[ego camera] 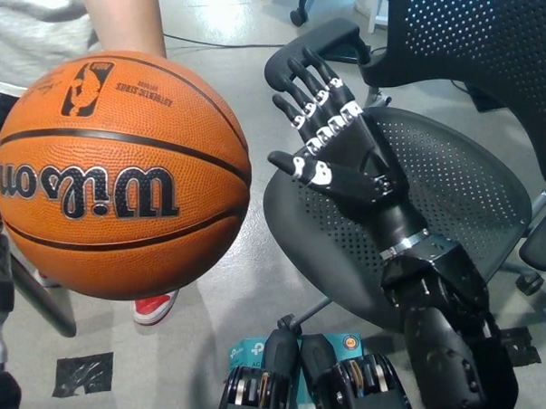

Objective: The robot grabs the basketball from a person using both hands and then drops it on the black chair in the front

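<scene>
The black right hand (336,147) is raised above the seat of the black chair (472,205), fingers spread apart and holding nothing, with a clear gap between it and the basketball (122,175). The basketball sits at picture left, level with the right hand and off the chair, held from behind by a person's arm (125,25) that comes in from the top edge; the person's red shoe (153,307) shows on the floor below it. The left hand is not identifiable along the left edge.
</scene>
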Robot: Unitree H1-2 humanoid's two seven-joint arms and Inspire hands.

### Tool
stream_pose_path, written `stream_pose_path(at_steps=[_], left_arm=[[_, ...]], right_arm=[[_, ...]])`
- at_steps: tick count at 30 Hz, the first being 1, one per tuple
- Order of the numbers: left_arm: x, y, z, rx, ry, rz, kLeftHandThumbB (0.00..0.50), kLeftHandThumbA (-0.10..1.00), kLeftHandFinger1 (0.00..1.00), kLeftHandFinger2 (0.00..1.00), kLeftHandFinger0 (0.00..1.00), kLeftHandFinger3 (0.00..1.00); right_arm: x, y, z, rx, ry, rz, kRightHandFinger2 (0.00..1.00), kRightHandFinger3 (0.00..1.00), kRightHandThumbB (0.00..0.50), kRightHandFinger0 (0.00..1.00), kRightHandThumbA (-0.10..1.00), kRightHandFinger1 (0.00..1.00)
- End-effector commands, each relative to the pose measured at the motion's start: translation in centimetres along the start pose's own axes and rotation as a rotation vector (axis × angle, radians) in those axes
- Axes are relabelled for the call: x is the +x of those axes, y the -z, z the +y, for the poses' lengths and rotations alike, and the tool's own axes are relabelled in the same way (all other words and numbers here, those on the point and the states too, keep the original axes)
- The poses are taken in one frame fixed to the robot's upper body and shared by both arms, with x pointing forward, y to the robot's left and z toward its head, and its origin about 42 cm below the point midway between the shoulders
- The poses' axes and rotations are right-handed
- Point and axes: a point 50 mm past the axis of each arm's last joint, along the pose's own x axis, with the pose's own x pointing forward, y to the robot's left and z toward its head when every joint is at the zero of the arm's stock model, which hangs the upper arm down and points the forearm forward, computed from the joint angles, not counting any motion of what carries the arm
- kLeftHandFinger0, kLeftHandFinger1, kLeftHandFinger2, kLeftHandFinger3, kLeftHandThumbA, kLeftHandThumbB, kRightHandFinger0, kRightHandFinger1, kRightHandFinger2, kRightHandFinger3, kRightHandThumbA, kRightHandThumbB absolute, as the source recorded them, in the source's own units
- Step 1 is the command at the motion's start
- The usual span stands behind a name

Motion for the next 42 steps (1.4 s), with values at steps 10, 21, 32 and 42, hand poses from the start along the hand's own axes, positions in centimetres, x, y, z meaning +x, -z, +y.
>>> stream_pose_path(at_steps=[10, 21, 32, 42], left_arm=[[0.5, -0.9, -0.9, 0.005, 0.028, -0.043, 0.152, 1.00, 1.00, 1.00, 1.00, 1.00], [0.6, -1.3, -1.3, -0.016, 0.038, -0.048, 0.151, 1.00, 1.00, 1.00, 1.00, 1.00], [0.7, -1.2, -1.2, -0.011, 0.043, -0.047, 0.142, 1.00, 1.00, 1.00, 1.00, 1.00], [0.6, -1.3, -1.2, -0.006, 0.049, -0.055, 0.150, 1.00, 1.00, 1.00, 1.00, 1.00]], right_arm=[[1.1, 1.3, -0.9, -0.044, -0.039, 0.029, 1.00, 1.00, 0.408, 1.00, 1.00, 1.00], [2.2, 1.4, 1.7, 0.049, -0.134, 0.043, 1.00, 1.00, 0.460, 1.00, 1.00, 1.00], [1.3, -1.1, 3.2, 0.197, -0.271, 0.033, 1.00, 1.00, 0.500, 1.00, 1.00, 1.00], [1.3, -1.2, 2.5, 0.164, -0.268, 0.049, 1.00, 1.00, 0.500, 1.00, 1.00, 1.00]])
